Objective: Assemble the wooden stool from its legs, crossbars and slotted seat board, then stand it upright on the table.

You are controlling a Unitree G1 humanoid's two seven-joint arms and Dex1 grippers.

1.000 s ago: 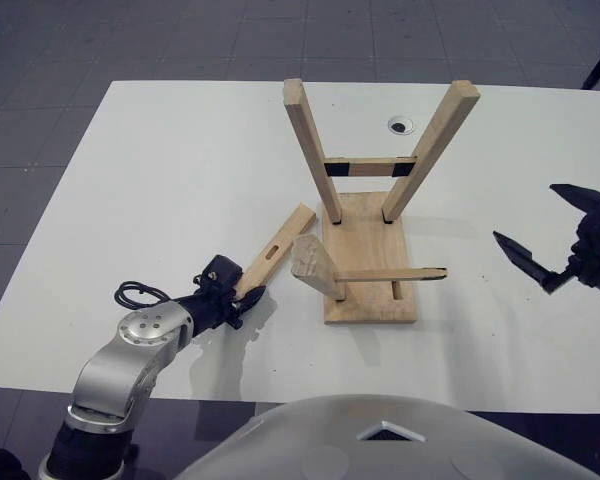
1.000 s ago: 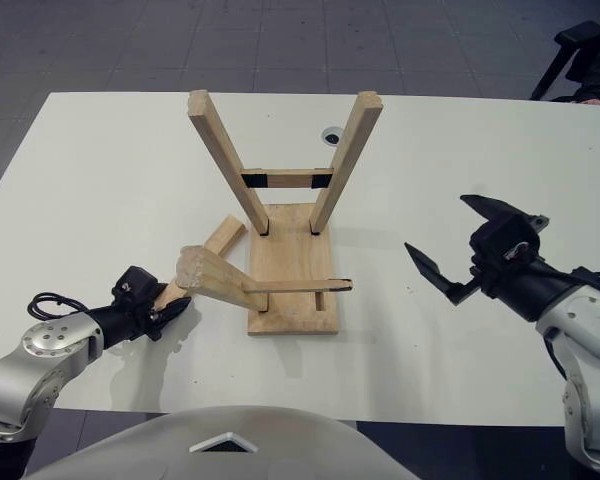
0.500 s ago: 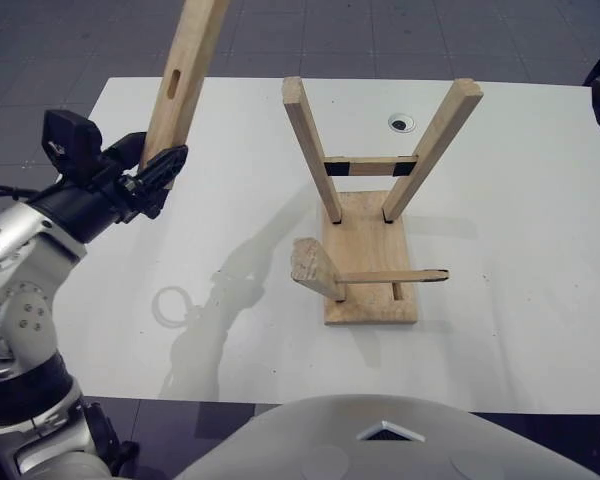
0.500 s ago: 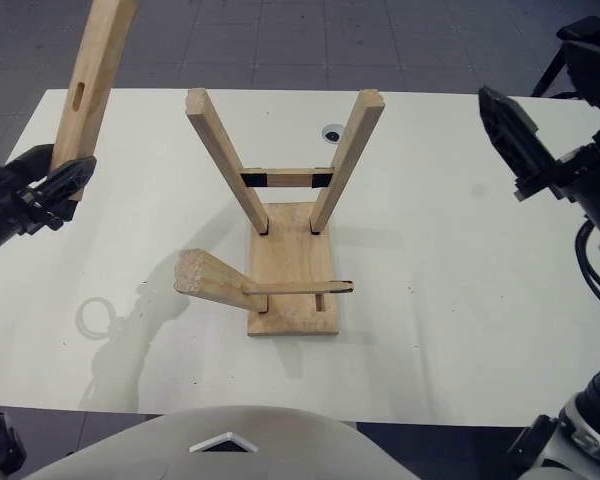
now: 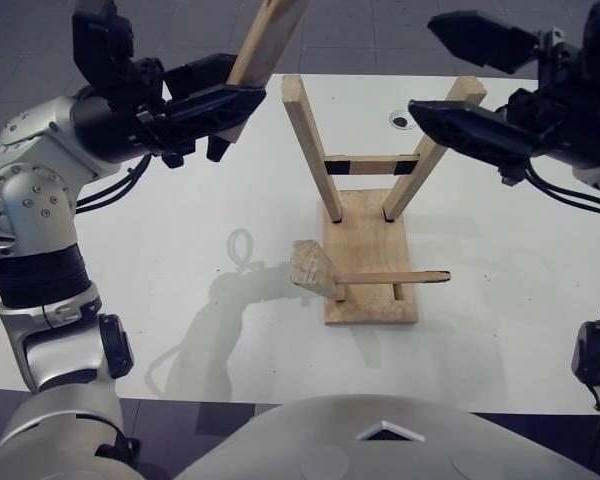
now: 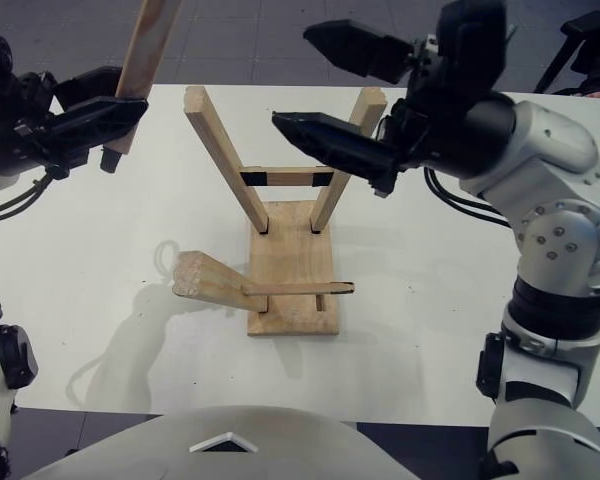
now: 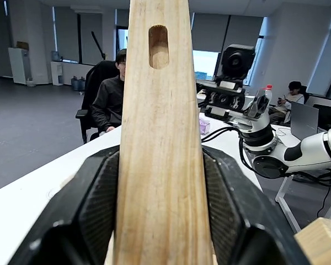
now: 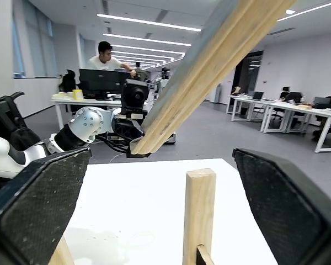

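Spreading out below you is a white counter (image 5: 150, 240) with a round cable hole (image 5: 401, 123) near its far edge, set on a dark tiled floor (image 5: 360, 30). The right wrist view takes in an office with rows of desks (image 8: 298, 110) and strip lights (image 8: 149, 22).

On the counter the seat board (image 5: 372, 255) lies flat. The left standing leg (image 5: 310, 150) and the right standing leg (image 5: 432, 150) rise from it, joined by a crossbar (image 5: 370, 166). A third leg (image 5: 315, 268) leans at the board's near left, and its own bar (image 5: 392, 276) lies over the board.

A second ago your loose leg (image 5: 268, 30) lay on the counter, and half a second ago it was raised over the left edge. Now it has swung in beside the left standing leg, and your right arm has come in from the right edge.

Your left fingers (image 5: 215, 92) are clamped on the loose leg's lower part, with its slot above them. Your right fingers (image 5: 475, 135) are spread wide and hold nothing; the wrist view shows the left standing leg's top between them.
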